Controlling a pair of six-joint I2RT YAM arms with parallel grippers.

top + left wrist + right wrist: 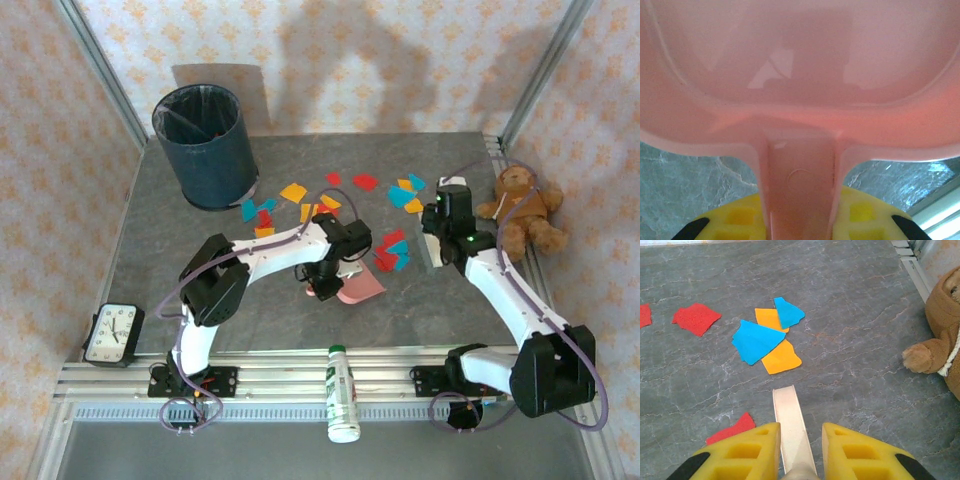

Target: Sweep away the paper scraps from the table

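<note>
Pink dustpan (800, 75) handle clamped between left gripper (800, 222) fingers; pan interior seen as smooth pink plastic. Cream flat handle (790, 420) pinched tight by right gripper (800, 445). Paper scraps (293, 191) scattered on table (150, 250), from beside dark blue bin (205, 150) rightward, some just beyond dustpan. Bin contents not discernible.

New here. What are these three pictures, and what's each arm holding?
Two robot arms stand at the near edge of a table, each with a two-finger gripper. One picture looks down from above; the others come from cameras on the left and right wrists. Paper scraps lie scattered on the table; a bin, teddy bear, clock and bottle sit near its edges. The left gripper holds a pink dustpan by its handle; the right gripper holds a flat cream strip, probably a sweeping tool.
</note>
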